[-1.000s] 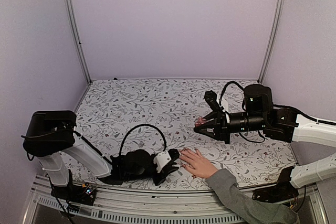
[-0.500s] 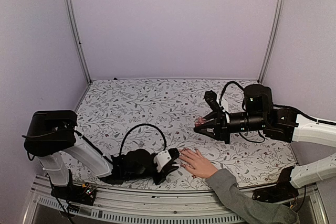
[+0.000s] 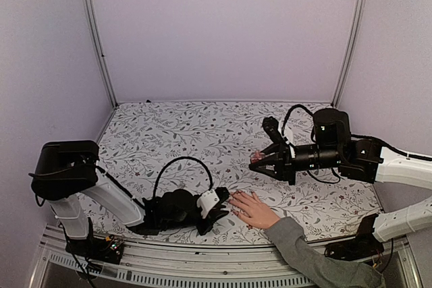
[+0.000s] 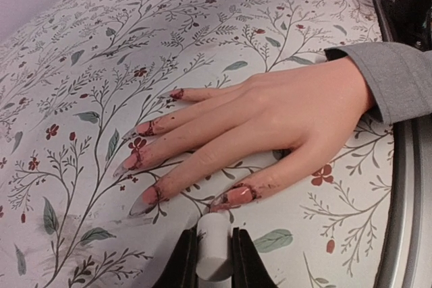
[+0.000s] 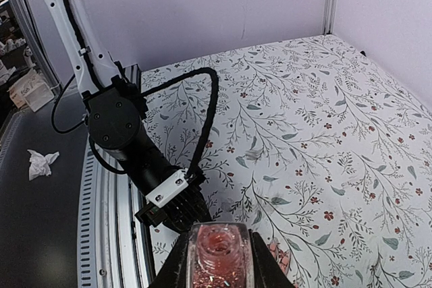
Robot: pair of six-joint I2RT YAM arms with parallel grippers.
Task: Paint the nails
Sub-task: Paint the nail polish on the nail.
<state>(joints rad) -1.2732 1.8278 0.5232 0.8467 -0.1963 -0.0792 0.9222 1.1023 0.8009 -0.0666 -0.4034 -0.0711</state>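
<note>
Right hand (image 3: pixel 260 162) grips an open bottle (image 5: pixel 220 231), glittery red polish (image 5: pixel 219 269) inside; left hand (image 3: pixel 219 211) pinches a white cap (image 4: pixel 214 246), nails (image 4: pixel 145 128) just ahead.

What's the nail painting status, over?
Left gripper shut on white applicator by thumb. Right gripper shut on open polish bottle. Nails smeared red. Nothing blocking.

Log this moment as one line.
left gripper: shut on white cylinder, near thumb | right gripper: shut on open polish bottle | hand: flat on cloth | nails: smeared red
</note>
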